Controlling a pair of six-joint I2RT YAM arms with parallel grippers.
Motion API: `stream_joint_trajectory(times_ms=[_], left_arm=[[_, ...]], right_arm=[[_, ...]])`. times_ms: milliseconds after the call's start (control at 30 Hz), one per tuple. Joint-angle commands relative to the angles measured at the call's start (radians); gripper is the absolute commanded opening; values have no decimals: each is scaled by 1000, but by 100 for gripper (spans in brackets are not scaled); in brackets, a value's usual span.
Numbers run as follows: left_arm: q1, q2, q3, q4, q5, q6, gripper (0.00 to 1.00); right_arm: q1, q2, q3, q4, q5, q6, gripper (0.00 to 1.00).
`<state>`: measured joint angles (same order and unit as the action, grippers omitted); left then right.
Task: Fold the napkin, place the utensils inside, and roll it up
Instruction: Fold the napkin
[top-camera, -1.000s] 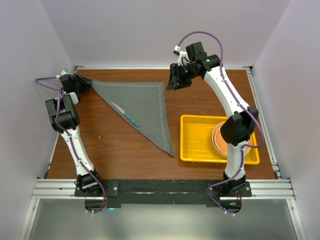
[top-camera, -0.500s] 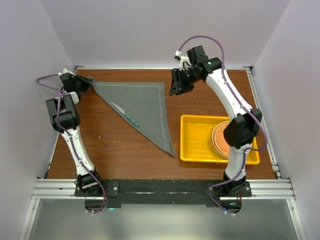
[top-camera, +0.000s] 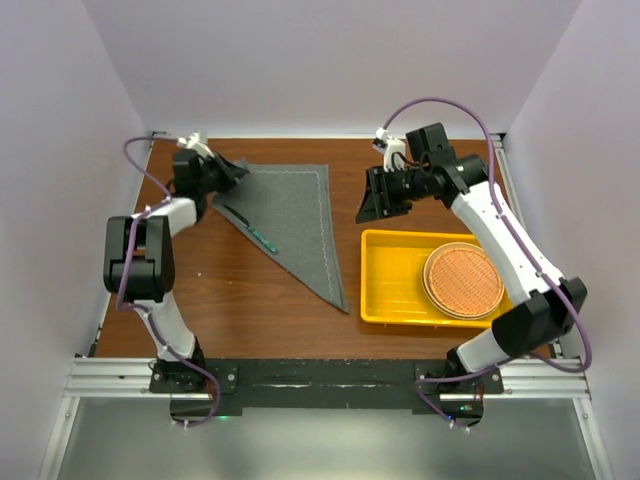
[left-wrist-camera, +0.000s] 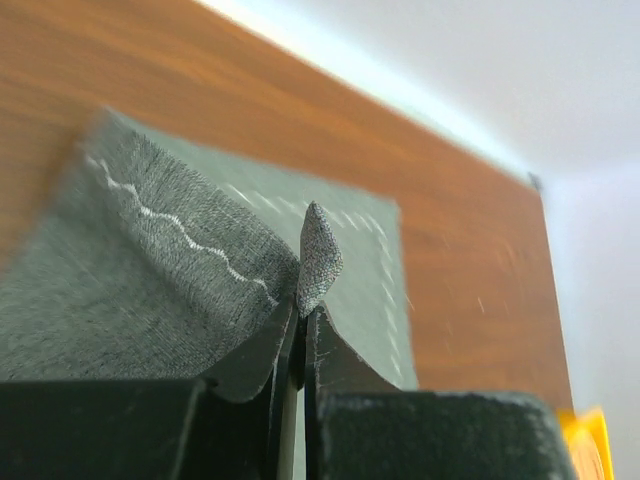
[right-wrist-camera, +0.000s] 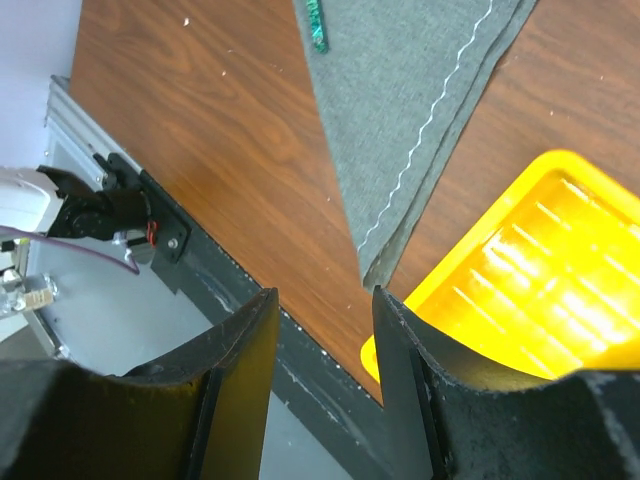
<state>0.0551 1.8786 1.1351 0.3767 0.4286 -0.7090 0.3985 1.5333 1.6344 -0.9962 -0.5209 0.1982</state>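
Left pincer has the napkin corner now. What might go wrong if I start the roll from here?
1. The left pincer pinches only the corner tip of the napkin, so the cloth may slip free under pull.
2. The utensil lies right along the folded edge; dragging the corner could nudge it onto the table.
3. The right pincer hangs open, off the napkin, so nothing anchors the cloth and it may slide whole.

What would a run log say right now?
left gripper: shut on napkin corner | right gripper: open | napkin: folded triangle | utensil: along its fold
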Motion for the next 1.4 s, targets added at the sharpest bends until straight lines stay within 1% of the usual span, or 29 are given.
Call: stream_joint_trajectory(times_ms=[0, 33, 67, 233, 367, 600, 700, 733, 800, 900, 933, 1000, 1033, 1100, 1133, 1167, 1200, 1300, 1333, 1367], left_arm=[[-93, -81, -170, 16, 7, 39, 0], [-103, -102, -201, 55, 16, 31, 0], [-109, -114, -239, 54, 18, 26, 0], [-159, -168, -319, 42, 35, 25, 0], [-192, -185, -344, 21, 44, 42, 0], [-196, -213, -342, -99, 27, 126, 2], [-196, -205, -337, -114, 22, 135, 6], [-196, -205, -340, -114, 22, 137, 9], [-196, -199, -342, -128, 25, 140, 11], [-196, -197, -348, -137, 30, 151, 18], [-196, -197, -350, -137, 32, 155, 22], [-196, -205, -359, -140, 48, 169, 26], [-196, -214, -368, -136, 53, 169, 30], [-195, -255, -400, -130, 75, 169, 35], [-195, -274, -409, -134, 76, 171, 39], [-193, -294, -420, -134, 79, 172, 41], [-193, -333, -438, -130, 90, 171, 43], [-181, -403, -451, -143, 127, 152, 47], [-167, -417, -455, -134, 139, 143, 59], [-161, -436, -462, -118, 162, 117, 65]], right_arm=[[-1, -119, -60, 42, -34, 9, 46], [-1, -131, -76, 38, -39, 9, 47], [-1, -145, -83, 41, -41, 10, 47], [-1, -183, -102, 39, -48, 14, 46], [0, -179, -90, 44, -53, 14, 46], [0, -186, -108, 56, -50, 21, 46], [-1, -188, -122, 64, -47, 27, 46], [0, -190, -122, 64, -47, 27, 46], [2, -187, -122, 64, -45, 29, 46], [-1, -182, -122, 62, -39, 29, 46], [0, -182, -122, 64, -39, 29, 46], [-1, -179, -130, 65, -42, 30, 46], [0, -176, -131, 67, -44, 30, 46], [0, -173, -137, 70, -42, 29, 46], [0, -167, -137, 68, -41, 29, 46], [-1, -164, -137, 67, -39, 27, 47], [-3, -160, -137, 68, -39, 27, 47], [-1, -147, -127, 70, -42, 33, 47], [0, -142, -122, 71, -41, 33, 47], [0, -131, -116, 70, -41, 35, 47]])
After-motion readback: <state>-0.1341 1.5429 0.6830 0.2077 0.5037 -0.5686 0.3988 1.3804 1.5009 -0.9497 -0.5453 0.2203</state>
